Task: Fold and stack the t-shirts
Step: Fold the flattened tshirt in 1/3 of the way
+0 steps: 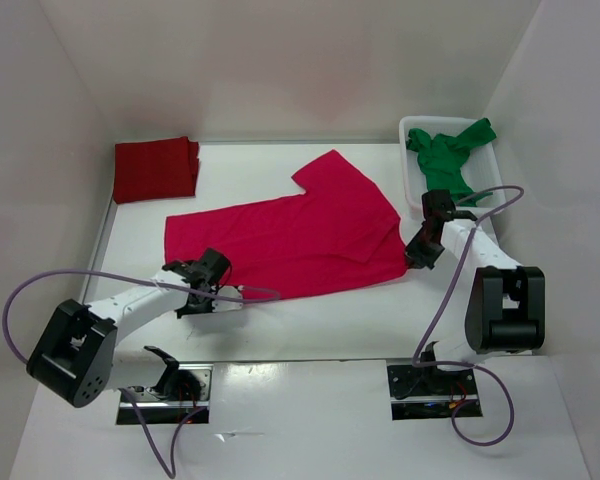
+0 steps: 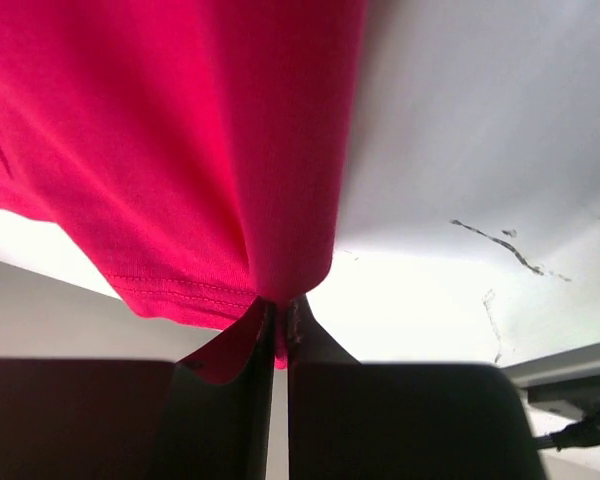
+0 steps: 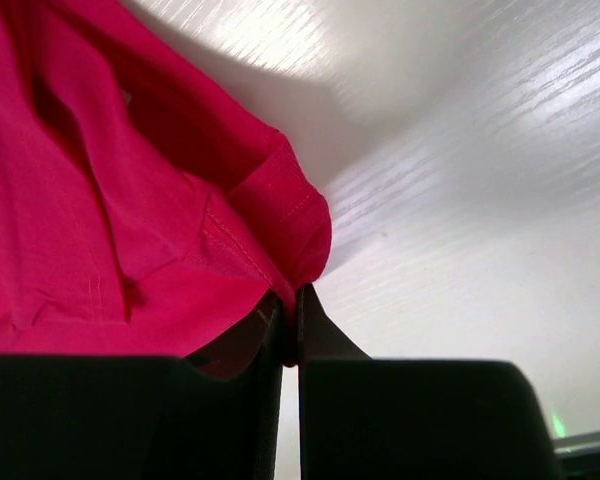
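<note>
Crimson t-shirt (image 1: 290, 235) lies spread open and mostly flat across the middle of the white table (image 1: 310, 325), one sleeve pointing to the far side and its hem at the left end. The left gripper (image 2: 278, 318) is at the shirt's near left corner. Its jaws are pressed together on the stitched hem, with a fold of crimson cloth pinched between them and bunching upward from the grip. The right gripper (image 3: 290, 318) is at the shirt's right edge, near the front of the basket. Its jaws are likewise closed tight on a doubled, stitched edge of the same garment, and the cloth gathers into creases just above the pinch. Both arms reach in from the near edge, one at either end of the shirt. The dark red t-shirt (image 1: 156, 168) sits folded into a neat rectangle at the far left corner of the table, well apart from the crimson one. The green t-shirt (image 1: 450, 155) lies crumpled in the white plastic basket (image 1: 412, 190) at the far right, with part of it draped over the basket's far rim. From the wrist views, it cannot be told how far either pinched corner is raised off the table.
</note>
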